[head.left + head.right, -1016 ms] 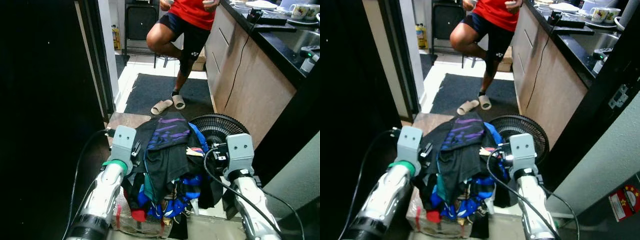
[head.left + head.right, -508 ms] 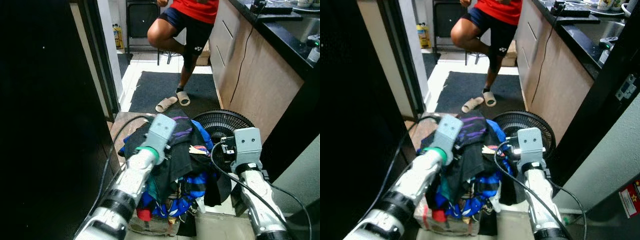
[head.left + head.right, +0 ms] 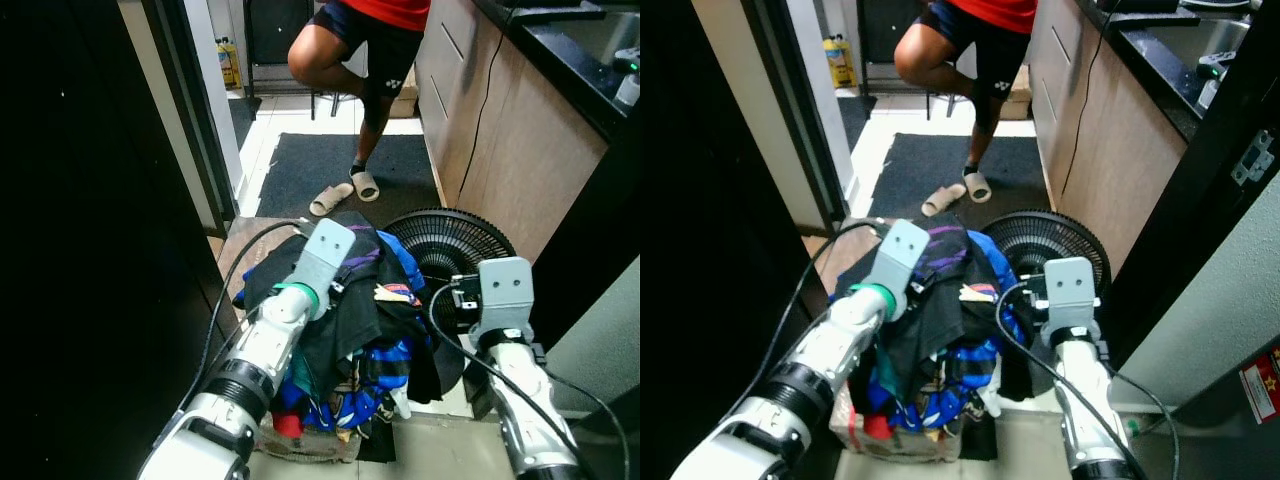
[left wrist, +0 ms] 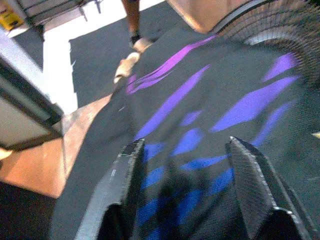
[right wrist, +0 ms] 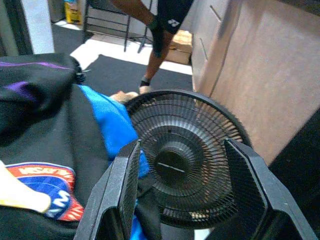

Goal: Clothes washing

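A heap of clothes [image 3: 350, 340] is piled on a low container on the floor, black, blue and red pieces mixed. On top lies a black garment with purple stripes [image 4: 200, 100]. My left arm [image 3: 300, 300] reaches over the heap from the left. The left gripper [image 4: 183, 145] hangs open just above the striped garment, nothing between its fingers. My right gripper [image 5: 182, 145] is open too, beside the heap's right edge, facing a black floor fan [image 5: 175, 160]. A blue garment [image 5: 107, 125] lies between the heap and the fan.
The fan [image 3: 445, 245] stands close to the right of the heap. A person [image 3: 370, 60] stands on one leg on a dark mat [image 3: 320, 165], with slippers [image 3: 328, 200] nearby. Wooden cabinets [image 3: 510, 150] line the right; a dark door [image 3: 90, 250] closes the left.
My left arm has swung from the heap's left side to over its top. The right arm has barely moved. The camera has tilted further down.
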`<state>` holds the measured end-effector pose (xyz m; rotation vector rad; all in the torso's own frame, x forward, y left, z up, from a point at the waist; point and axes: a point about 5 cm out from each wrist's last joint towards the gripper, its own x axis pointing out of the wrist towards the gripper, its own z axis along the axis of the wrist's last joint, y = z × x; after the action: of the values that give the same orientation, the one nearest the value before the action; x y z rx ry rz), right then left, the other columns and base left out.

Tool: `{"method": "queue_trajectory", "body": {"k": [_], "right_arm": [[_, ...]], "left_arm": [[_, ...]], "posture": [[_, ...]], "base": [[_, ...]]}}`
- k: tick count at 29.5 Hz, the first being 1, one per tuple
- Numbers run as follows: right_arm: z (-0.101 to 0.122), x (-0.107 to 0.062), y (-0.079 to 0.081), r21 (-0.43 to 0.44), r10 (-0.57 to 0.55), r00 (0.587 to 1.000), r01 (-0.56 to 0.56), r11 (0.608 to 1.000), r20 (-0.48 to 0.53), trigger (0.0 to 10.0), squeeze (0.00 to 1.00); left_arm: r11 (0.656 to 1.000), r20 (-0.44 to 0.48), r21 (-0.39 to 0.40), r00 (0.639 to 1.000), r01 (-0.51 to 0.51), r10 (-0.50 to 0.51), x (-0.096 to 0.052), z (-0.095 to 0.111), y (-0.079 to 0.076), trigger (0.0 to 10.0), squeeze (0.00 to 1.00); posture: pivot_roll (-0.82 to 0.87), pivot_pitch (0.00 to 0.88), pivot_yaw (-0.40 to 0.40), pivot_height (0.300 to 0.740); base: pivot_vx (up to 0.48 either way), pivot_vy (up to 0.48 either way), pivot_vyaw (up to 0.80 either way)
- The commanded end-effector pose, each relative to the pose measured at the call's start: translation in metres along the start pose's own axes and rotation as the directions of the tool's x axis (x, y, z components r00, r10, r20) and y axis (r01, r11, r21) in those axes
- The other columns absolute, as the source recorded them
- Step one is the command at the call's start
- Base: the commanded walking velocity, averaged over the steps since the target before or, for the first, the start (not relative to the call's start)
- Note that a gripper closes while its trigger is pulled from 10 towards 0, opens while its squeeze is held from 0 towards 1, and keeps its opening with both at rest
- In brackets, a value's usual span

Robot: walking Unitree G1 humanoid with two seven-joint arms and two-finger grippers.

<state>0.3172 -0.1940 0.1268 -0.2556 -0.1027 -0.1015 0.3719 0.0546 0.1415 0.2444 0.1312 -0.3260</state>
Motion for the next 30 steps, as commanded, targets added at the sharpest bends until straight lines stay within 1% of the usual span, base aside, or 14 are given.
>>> {"method": "queue_trajectory", "body": {"k": [1, 4, 5, 10, 12, 14, 15, 21, 23, 25, 26, 27, 28, 30], "right_arm": [[-0.001, 0.002, 0.01, 0.009, 0.034, 0.999, -0.034, 0.999, -0.001, 10.0, 0.0], [0.002, 0.005, 0.019, 0.018, 0.063, 0.998, -0.064, 0.998, 0.004, 10.0, 0.0], [0.003, 0.007, 0.026, 0.026, 0.08, 0.997, -0.08, 0.996, 0.007, 10.0, 0.0], [0.005, 0.011, 0.031, 0.031, 0.093, 0.996, -0.093, 0.995, 0.008, 10.0, 0.0], [0.005, 0.011, 0.031, 0.031, 0.093, 0.996, -0.093, 0.995, 0.008, 10.0, 0.0], [0.005, 0.012, 0.031, 0.031, 0.094, 0.996, -0.094, 0.995, 0.009, 10.0, 0.0], [0.005, 0.012, 0.03, 0.03, 0.092, 0.996, -0.092, 0.995, 0.008, 10.0, 0.0], [0.004, 0.013, 0.028, 0.029, 0.09, 0.996, -0.09, 0.996, 0.008, 10.0, 0.0], [0.002, 0.012, 0.025, 0.026, 0.084, 0.996, -0.084, 0.996, 0.005, 10.0, 0.0], [-0.003, 0.008, 0.017, 0.02, 0.06, 0.998, -0.06, 0.998, -0.009, 10.0, 0.0], [-0.005, 0.006, 0.015, 0.019, 0.05, 0.999, -0.05, 0.999, -0.013, 10.0, 0.0], [-0.006, 0.006, 0.014, 0.02, 0.044, 0.999, -0.044, 0.999, -0.016, 10.0, 0.0], [-0.006, 0.006, 0.015, 0.021, 0.041, 0.999, -0.04, 0.999, -0.016, 10.0, 0.0], [-0.006, 0.005, 0.015, 0.022, 0.037, 0.999, -0.037, 0.999, -0.016, 10.0, 0.0]], "left_arm": [[0.999, -0.044, -0.012, 0.998, -0.037, 0.037, -0.002, -0.013, 0.011, 10.0, 1.0], [0.998, -0.066, -0.003, 0.996, -0.056, 0.055, -0.006, -0.023, 0.019, 10.0, 1.0], [0.997, -0.092, 0.031, 0.993, -0.072, 0.075, -0.011, -0.034, 0.023, 10.0, 0.0], [0.995, -0.156, 0.075, 0.985, -0.061, 0.072, -0.021, -0.057, 0.026, 10.0, 0.0], [0.995, -0.156, 0.075, 0.985, -0.061, 0.072, -0.021, -0.057, 0.026, 10.0, 0.0], [0.995, -0.183, 0.09, 0.982, -0.039, 0.055, -0.024, -0.064, 0.025, 10.0, 0.0], [0.995, -0.233, 0.098, 0.972, 0.007, 0.016, -0.028, -0.075, 0.022, 10.0, 0.0], [0.994, -0.267, 0.101, 0.964, 0.039, -0.011, -0.031, -0.082, 0.019, 10.0, 0.0], [0.993, -0.303, 0.087, 0.951, 0.083, -0.054, -0.035, -0.089, 0.014, 10.0, 0.0], [0.981, -0.332, 0.07, 0.932, 0.18, -0.147, -0.038, -0.093, -0.002, 10.0, 0.0], [0.975, -0.331, 0.07, 0.927, 0.209, -0.175, -0.039, -0.093, -0.007, 9.1, 0.0], [0.97, -0.327, 0.083, 0.926, 0.228, -0.189, -0.039, -0.093, -0.01, 5.9, 0.0], [0.967, -0.322, 0.099, 0.927, 0.235, -0.193, -0.039, -0.092, -0.012, 3.5, 0.0], [0.965, -0.317, 0.113, 0.929, 0.238, -0.192, -0.039, -0.091, -0.013, 3.5, 0.0]], "posture": [[-0.01, 0.099, 0.092, 0.74], [0.0, 0.101, 0.084, 0.74], [0.0, 0.103, 0.076, 0.74], [0.02, 0.105, 0.07, 0.74], [0.02, 0.105, 0.07, 0.74], [0.02, 0.105, 0.07, 0.74], [0.02, 0.106, 0.069, 0.74], [0.02, 0.106, 0.069, 0.74], [0.01, 0.105, 0.07, 0.74], [0.0, 0.119, 0.08, 0.74], [0.0, 0.124, 0.085, 0.74], [0.0, 0.127, 0.09, 0.74], [0.0, 0.132, 0.096, 0.74], [0.0, 0.134, 0.1, 0.74]], "base": [[0.0, 0.0, 0.0], [0.0, 0.0, 0.0], [0.0, 0.0, 0.0], [0.0, 0.0, 0.0], [0.0, 0.0, 0.0], [0.0, 0.0, 0.0], [0.0, 0.0, 0.0], [0.0, 0.0, 0.0], [0.0, 0.0, 0.0], [0.0, 0.0, 0.0], [0.0, 0.0, 0.0], [0.0, 0.0, 0.0], [0.0, 0.0, 0.0], [0.0, 0.0, 0.0]]}}
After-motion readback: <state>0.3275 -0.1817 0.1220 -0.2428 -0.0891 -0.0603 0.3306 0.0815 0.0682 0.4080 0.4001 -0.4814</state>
